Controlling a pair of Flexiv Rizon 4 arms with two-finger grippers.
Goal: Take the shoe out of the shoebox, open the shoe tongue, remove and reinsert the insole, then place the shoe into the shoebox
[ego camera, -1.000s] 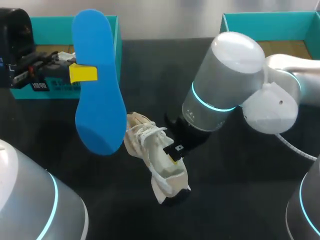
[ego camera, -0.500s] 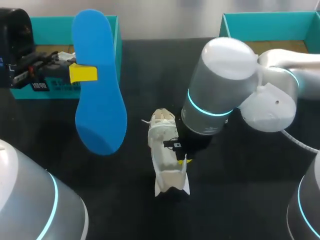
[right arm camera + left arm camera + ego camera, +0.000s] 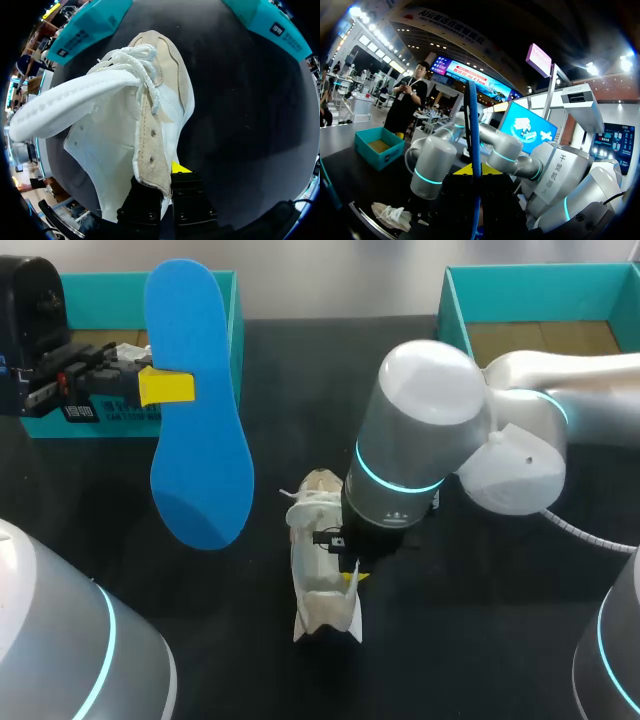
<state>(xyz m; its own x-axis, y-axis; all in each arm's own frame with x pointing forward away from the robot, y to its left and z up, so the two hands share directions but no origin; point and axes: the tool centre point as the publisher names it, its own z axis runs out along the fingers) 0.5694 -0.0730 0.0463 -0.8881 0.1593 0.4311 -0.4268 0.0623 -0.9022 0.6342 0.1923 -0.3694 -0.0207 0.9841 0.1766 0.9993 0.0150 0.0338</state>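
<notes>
Right wrist view, shoe pinched, left, insole edge-on

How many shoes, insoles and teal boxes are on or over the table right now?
shoe: 1
blue insole: 1
teal boxes: 2
Total: 4

The teal shoebox carries a black logo label, its print too small to read.

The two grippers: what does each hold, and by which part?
Left gripper: the flat blue insole, by its side edge. Right gripper: the white-and-beige laced shoe, by its opening's beige rim.
</notes>
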